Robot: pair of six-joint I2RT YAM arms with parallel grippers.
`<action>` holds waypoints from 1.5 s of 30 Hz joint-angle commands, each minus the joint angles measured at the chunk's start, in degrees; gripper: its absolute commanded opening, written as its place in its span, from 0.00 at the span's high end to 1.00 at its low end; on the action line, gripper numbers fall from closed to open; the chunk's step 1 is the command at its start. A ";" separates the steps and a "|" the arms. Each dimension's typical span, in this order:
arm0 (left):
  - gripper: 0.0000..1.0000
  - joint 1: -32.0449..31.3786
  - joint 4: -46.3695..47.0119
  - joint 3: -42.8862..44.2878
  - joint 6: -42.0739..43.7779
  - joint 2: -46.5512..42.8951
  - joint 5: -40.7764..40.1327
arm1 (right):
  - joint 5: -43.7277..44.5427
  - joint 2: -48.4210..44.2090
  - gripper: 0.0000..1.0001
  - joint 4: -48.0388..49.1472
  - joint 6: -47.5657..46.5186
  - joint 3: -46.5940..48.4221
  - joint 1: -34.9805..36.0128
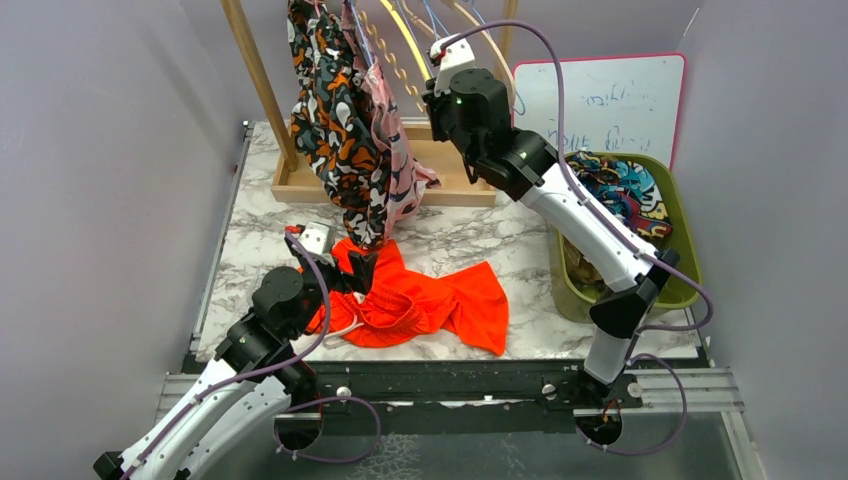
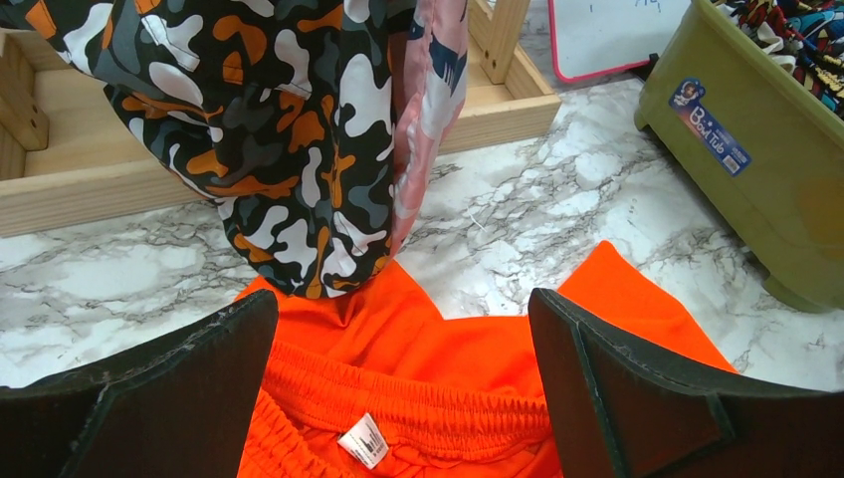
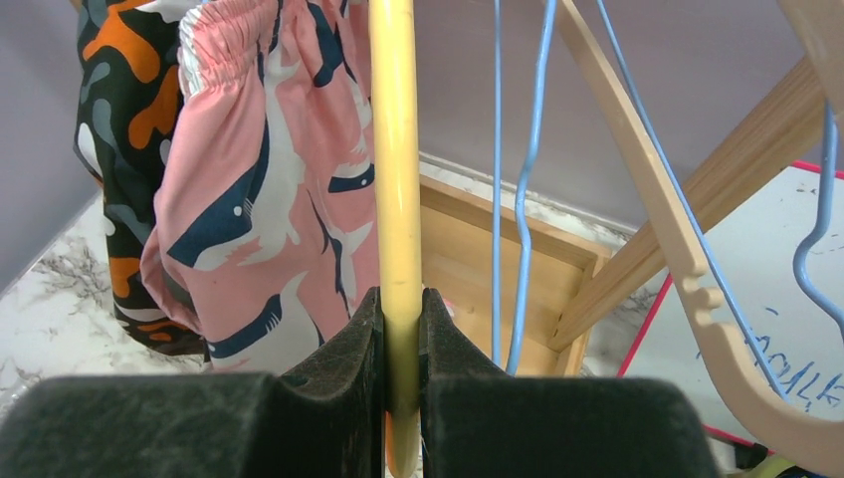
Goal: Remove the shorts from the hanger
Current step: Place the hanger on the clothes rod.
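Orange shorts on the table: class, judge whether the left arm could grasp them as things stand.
Probably yes: the left gripper hangs open right over the orange shorts, with nothing between.

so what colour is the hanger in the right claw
The hanger is pale yellow, clearest in the right wrist view.

Right of the left gripper [image 2: 401,319], a blue sticker [image 2: 709,127] on the olive-green plastic tub [image 2: 786,209] reads roughly "Bowl Tub". The white tag [image 2: 363,441] on the bright orange shorts [image 2: 448,349] between its jaws and the faint handwriting on the pink-framed whiteboard [image 1: 600,100] are illegible.
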 commanded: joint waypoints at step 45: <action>0.01 0.42 0.22 1.47 -0.24 -0.24 -0.51 | -9.97 12.92 0.99 -5.65 2.60 21.68 -6.35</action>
